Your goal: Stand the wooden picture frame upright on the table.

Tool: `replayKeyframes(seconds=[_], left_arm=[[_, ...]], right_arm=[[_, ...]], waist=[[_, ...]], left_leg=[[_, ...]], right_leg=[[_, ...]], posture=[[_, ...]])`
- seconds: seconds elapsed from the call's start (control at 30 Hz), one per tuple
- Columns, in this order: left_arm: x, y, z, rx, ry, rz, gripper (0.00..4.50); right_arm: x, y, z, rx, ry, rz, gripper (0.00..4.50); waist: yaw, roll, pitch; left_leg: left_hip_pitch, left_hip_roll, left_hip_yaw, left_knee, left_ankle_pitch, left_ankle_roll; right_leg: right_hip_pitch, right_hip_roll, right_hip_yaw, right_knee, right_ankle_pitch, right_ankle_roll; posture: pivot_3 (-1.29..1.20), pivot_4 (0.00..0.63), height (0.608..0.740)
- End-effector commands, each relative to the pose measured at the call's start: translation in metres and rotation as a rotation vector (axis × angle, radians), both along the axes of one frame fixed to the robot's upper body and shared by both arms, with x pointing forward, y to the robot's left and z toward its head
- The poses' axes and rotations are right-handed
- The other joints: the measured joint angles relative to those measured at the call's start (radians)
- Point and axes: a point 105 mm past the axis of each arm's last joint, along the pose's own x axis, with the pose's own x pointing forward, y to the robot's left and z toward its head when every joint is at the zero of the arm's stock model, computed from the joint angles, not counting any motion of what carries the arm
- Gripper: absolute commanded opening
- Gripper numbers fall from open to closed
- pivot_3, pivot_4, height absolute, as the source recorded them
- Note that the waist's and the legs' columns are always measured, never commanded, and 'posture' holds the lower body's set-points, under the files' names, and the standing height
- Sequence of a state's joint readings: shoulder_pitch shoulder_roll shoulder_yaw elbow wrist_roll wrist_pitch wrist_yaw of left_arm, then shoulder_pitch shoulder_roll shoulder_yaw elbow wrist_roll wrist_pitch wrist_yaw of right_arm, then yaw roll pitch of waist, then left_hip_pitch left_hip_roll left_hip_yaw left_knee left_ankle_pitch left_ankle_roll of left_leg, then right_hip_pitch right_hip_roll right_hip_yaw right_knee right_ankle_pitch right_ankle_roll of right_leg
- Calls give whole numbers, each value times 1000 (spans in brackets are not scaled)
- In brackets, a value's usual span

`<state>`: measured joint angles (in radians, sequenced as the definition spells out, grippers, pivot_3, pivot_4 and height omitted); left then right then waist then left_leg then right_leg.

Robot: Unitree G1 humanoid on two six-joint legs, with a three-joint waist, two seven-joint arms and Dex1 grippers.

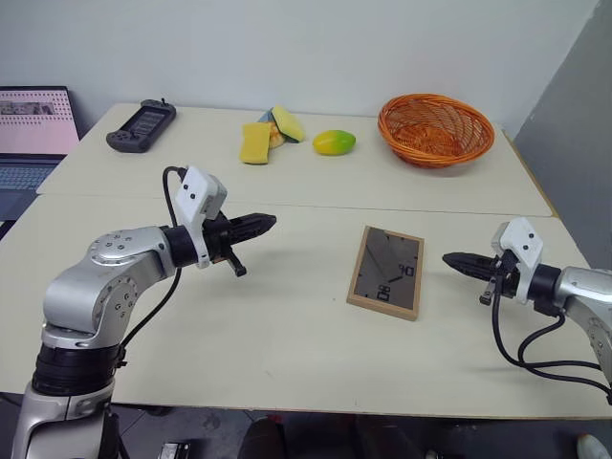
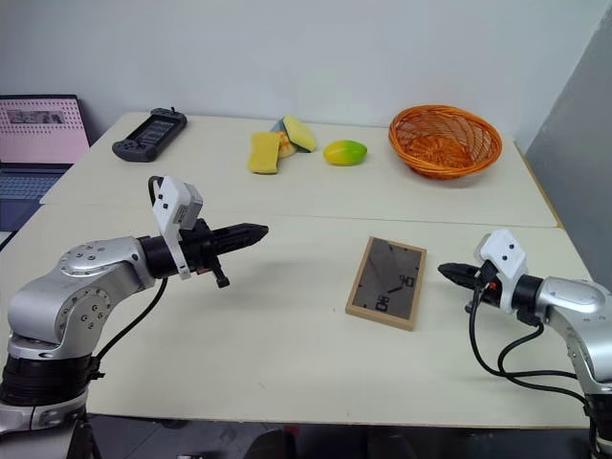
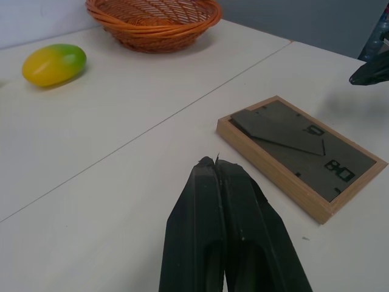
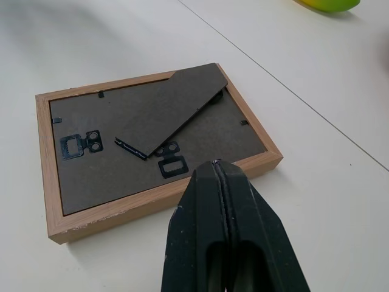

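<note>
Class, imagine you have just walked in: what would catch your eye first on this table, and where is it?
The wooden picture frame lies flat, dark back panel up, on the near part of the table, between the left gripper and the right gripper, both with jaws shut. At the far right sits a bright orange basket, with a yellow-green mango to its left.

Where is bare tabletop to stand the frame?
Bare table lies between the left gripper and the wooden picture frame, and along the near edge. Crowded at the far side: game controller, sponges, mango, orange basket.
</note>
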<state>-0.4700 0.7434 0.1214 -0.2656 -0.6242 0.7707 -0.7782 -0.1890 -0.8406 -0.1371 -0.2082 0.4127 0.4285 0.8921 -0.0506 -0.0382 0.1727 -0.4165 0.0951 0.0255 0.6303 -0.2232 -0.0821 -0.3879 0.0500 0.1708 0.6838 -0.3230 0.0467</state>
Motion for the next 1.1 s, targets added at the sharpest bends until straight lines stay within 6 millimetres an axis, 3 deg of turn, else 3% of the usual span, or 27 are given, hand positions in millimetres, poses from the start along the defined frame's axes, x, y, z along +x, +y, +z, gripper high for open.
replayKeyframes(seconds=[0.03,0.2,0.57,0.93,1.1], left_arm=[[-1,1,10,11,-25,-4,51],[-13,-6,6,23,5,-92,51],[-8,-5,0,30,17,-68,51],[11,-15,-21,53,55,-87,51],[31,-42,-43,43,109,-147,51]], right_arm=[[-1,-1,14,13,-53,-8,0],[-3,-5,14,3,-52,-17,0],[0,-11,12,3,-66,-51,0],[5,-11,0,-13,-93,-147,0],[24,-19,-1,2,-160,-323,0]], waist=[[0,0,0],[1,0,0],[-1,0,0],[-3,0,0],[0,0,0]], left_leg=[[0,0,0,0,0,0],[0,0,0,0,0,0],[0,-1,-2,11,0,0],[-1,-1,-3,14,0,0],[-1,-1,-4,14,0,0]], right_leg=[[0,0,0,0,0,0],[0,0,0,1,0,0],[0,0,-1,12,0,0],[0,1,-1,14,0,1],[0,1,-2,14,0,1]], posture=[[0,150,740],[0,150,740],[0,150,740],[0,150,740],[0,150,740]])
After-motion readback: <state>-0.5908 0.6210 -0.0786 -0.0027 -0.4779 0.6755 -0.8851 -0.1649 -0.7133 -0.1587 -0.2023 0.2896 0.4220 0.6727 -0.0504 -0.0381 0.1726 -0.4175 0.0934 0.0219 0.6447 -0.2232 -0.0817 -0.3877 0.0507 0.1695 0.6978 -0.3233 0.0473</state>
